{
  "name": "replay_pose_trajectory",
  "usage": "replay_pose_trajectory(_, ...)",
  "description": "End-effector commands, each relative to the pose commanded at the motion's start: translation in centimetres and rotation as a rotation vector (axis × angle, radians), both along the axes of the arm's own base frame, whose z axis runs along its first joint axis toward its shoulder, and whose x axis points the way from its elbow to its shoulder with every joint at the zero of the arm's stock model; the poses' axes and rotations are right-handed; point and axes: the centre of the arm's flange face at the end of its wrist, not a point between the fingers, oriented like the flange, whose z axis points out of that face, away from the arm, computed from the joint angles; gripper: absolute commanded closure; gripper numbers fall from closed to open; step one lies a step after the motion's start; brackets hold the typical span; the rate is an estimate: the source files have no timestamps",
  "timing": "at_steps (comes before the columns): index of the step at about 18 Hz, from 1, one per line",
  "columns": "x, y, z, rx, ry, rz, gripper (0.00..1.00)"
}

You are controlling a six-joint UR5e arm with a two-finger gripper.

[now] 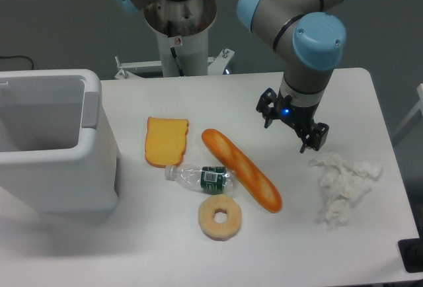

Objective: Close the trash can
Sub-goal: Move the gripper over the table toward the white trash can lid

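Trash can (pixel 56 161): far left, top open, lid not yet shut. Gripper (pixel 293 126): right of centre, fingers spread, empty, well apart from can. Next, by judgement: travel left to the lid.

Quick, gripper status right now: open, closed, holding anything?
Gripper: open, holding nothing, hanging above the table between the baguette and the crumpled tissue.

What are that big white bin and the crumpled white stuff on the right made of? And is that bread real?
The trash can looks like smooth, matte white plastic: rounded moulded corners, even walls. The crumpled wad seems to be tissue or paper, soft with irregular creases. The baguette is probably a plastic replica, given its glossy, uniform orange crust, though that cannot be confirmed.
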Motion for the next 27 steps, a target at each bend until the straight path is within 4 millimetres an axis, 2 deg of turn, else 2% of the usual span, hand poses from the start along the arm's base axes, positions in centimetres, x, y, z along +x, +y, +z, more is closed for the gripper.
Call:
replay_pose_trajectory(4, 0.2, 0.1, 0.2, 0.003, 0.002, -0.005, 0.00)
replay_pose_trajectory(8, 1.6, 1.6, 0.4, 0.013, 0.035, -0.032, 0.00)
replay_pose_trajectory(10, 2.0, 1.7, 0.5, 0.010, 0.043, -0.028, 0.00)
replay_pose_trajectory(13, 3.4, 1.6, 2.6, 0.029, 0.065, 0.002, 0.00)
replay_pose_trajectory(15, 4.9, 2.3, 3.6, 0.053, 0.067, 0.067, 0.00)
replay_pose_trajectory(18, 7.2, 3.9, 3.9, 0.059, 0.064, 0.096, 0.00)
replay_pose_trajectory(19, 8.0, 3.7, 4.4, 0.067, 0.066, 0.106, 0.00)
replay_pose_trajectory(21, 10.0, 4.5, 5.9, 0.108, 0.060, 0.111, 0.00)
replay_pose_trajectory(23, 11.8, 4.2, 7.7, 0.151, 0.049, 0.171, 0.00)
replay_pose_trajectory(24, 12.9, 4.0, 8.5, 0.167, 0.047, 0.214, 0.00)
replay_pose_trajectory(27, 18.4, 5.5, 10.5, 0.200, 0.030, 0.221, 0.00)
